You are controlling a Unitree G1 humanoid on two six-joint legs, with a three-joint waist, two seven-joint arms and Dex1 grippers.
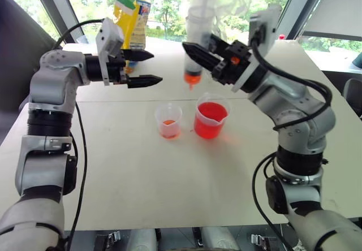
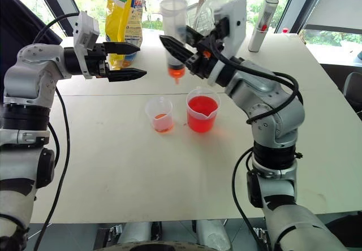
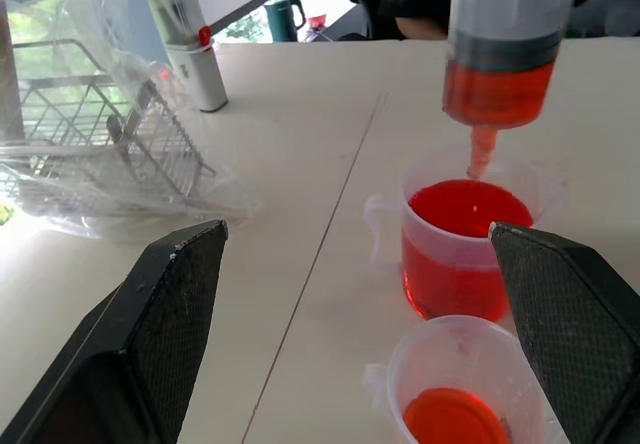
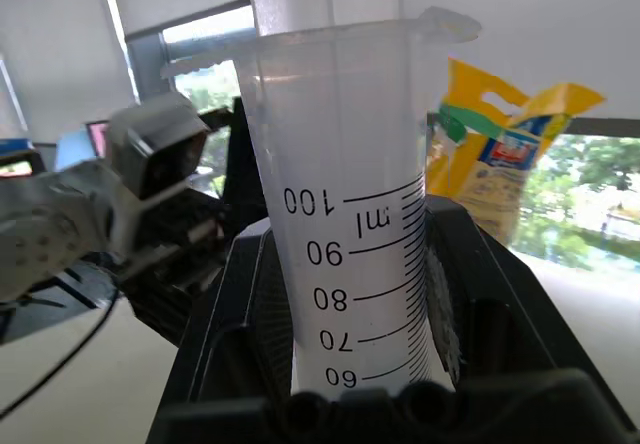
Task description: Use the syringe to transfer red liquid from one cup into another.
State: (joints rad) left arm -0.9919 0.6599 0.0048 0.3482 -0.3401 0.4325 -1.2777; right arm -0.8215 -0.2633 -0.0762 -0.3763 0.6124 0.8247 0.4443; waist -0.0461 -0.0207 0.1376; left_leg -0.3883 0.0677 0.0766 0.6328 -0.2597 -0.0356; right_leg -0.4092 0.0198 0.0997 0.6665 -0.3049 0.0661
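Reaching inward, the left gripper [image 1: 142, 67] hangs spread and empty; the right gripper [image 2: 180, 47] clamps the upright syringe [image 2: 173, 36], red liquid [image 3: 497, 92] at its tip, above the larger cup [image 2: 202, 113] of red. Beside it, the smaller cup [image 2: 160, 114] holds little.

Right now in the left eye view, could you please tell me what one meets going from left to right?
left gripper → smaller cup → syringe with red liquid → larger cup → right gripper, which holds the syringe from the right.

Syringe [image 3: 505, 59] tip over larger cup [image 3: 462, 249]; smaller cup [image 3: 455, 394] beside.
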